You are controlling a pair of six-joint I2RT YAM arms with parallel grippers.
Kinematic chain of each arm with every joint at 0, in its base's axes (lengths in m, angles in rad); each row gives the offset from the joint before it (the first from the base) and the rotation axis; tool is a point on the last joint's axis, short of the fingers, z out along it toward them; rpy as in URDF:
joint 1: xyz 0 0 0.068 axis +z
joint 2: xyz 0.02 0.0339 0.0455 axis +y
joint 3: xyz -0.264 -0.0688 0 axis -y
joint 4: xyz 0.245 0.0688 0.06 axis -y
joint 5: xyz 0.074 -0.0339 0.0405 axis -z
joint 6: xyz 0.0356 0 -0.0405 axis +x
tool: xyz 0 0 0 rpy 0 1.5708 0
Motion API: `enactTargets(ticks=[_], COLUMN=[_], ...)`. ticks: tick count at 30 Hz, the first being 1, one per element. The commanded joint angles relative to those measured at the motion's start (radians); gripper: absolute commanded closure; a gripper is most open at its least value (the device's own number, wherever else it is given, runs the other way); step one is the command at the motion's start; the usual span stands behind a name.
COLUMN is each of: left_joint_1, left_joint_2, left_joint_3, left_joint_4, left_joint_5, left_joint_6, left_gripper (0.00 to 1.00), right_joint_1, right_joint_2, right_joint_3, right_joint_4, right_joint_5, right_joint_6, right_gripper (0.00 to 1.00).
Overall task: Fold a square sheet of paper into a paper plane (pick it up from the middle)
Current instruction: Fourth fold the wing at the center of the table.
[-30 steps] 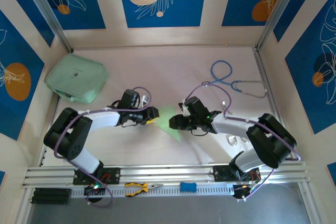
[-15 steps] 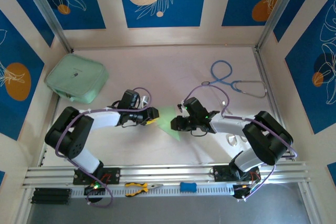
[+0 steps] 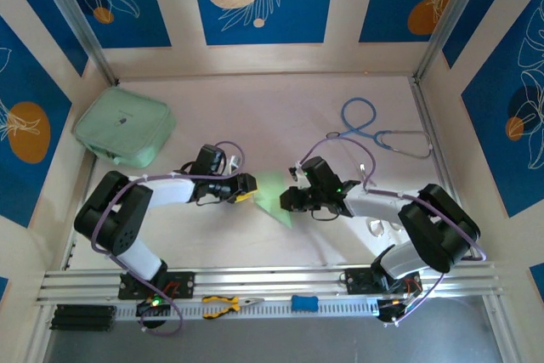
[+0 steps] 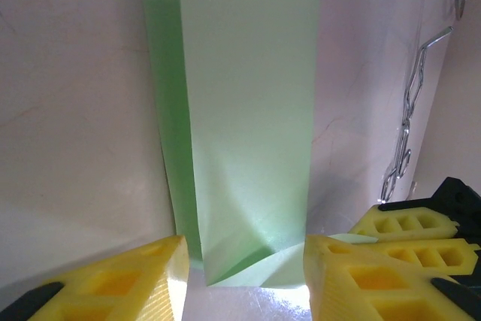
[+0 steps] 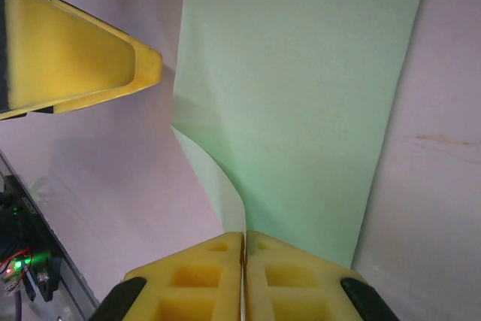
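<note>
square sheet of paper (image 3: pixel 270 194) | light green, folded lengthwise | mostly flat | one edge seemingly lifted

square sheet of paper (image 4: pixel 248 110), folded — mostly flat on table (image 4: pixel 75 110); left claw (image 4: pixel 244 264) parted

A mint-green zip pouch (image 3: pixel 124 127) lies flat at the far left of the pale table (image 3: pixel 255 108), close to the left wall. At the far right, well apart from the pouch, a stethoscope (image 3: pixel 374 133) is spread out, its blue tubing curled in a loop and its grey part reaching towards the right wall. An aluminium rail (image 3: pixel 272 276) runs along the near edge of the table. Just in front of it lie pliers (image 3: pixel 229 303) with yellow-orange handles, and near them, to the right, a small blue object (image 3: pixel 304 302) too small to identify. The surrounding walls carry blue panels (image 3: pixel 280 6) printed with white leaf outlines and cream or orange discs.
</note>
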Motion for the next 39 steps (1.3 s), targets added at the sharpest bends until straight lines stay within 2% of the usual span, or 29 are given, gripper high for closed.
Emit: enactTargets(ticks=[1, 12, 21, 27, 33, 36, 39], left_joint_1=[0.013, 0.013, 0.013, 0.012, 0.012, 0.012, 0.008], left_joint_2=[0.018, 0.056, 0.122, 0.139, 0.145, 0.135, 0.118], left_joint_3=[0.036, 0.079, 0.101, 0.101, 0.094, 0.081, 0.051], left_joint_4=[-0.012, -0.067, 0.017, 0.057, 0.087, 0.109, 0.145], left_joint_5=[0.044, 0.018, 0.067, 0.079, 0.091, 0.078, 0.037], left_joint_6=[0.021, 0.03, -0.007, -0.029, -0.041, -0.065, -0.118], left_gripper=[0.54, 0.51, 0.53, 0.62, 0.79, 0.88, 0.93], right_joint_1=[-0.01, -0.049, -0.056, -0.062, -0.066, -0.066, -0.06], right_joint_2=[-0.026, -0.037, -0.037, -0.039, -0.036, -0.063, -0.132], right_joint_3=[-0.022, -0.059, -0.065, -0.072, -0.072, -0.065, -0.065], right_joint_4=[0.035, 0.083, 0.092, 0.089, 0.084, 0.033, -0.051], right_joint_5=[-0.055, -0.107, -0.115, -0.115, -0.11, -0.067, 0.04], right_joint_6=[-0.01, 0.005, 0.007, 0.005, 0.007, 0.008, 0.005], right_gripper=[0.89, 0.89, 0.88, 0.88, 0.87, 0.81, 0.64])
